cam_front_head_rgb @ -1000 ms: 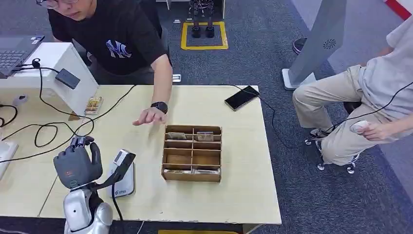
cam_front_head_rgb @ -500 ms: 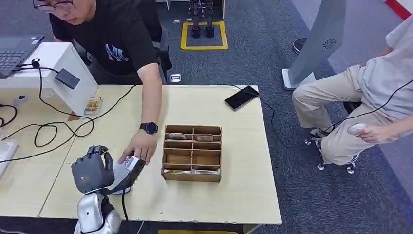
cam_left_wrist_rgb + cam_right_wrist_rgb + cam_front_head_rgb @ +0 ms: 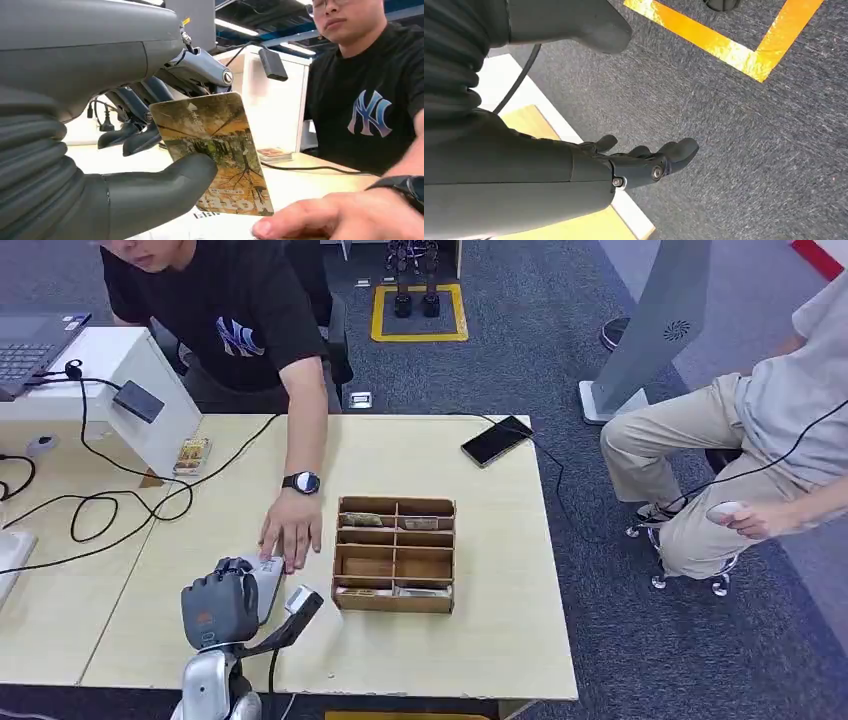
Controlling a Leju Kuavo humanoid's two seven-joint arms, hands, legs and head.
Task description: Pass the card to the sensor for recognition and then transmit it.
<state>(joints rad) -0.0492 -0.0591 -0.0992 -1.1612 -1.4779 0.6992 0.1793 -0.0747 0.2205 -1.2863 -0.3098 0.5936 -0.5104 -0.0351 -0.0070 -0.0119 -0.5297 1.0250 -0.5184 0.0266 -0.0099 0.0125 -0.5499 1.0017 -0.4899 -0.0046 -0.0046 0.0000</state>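
I am holding the card (image 3: 212,150) pinched in my left hand (image 3: 220,602) beside the sensor (image 3: 268,572); the person's hand (image 3: 290,532) is touching it. Handover looks pending. Right hand (image 3: 644,162) is hanging loosely open.

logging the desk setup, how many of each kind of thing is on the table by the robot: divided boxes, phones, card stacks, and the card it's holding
divided cardboard box: 1
black phone: 1
stack of cards by the white stand: 1
card pinched by the left hand, over the table: 1
total: 4
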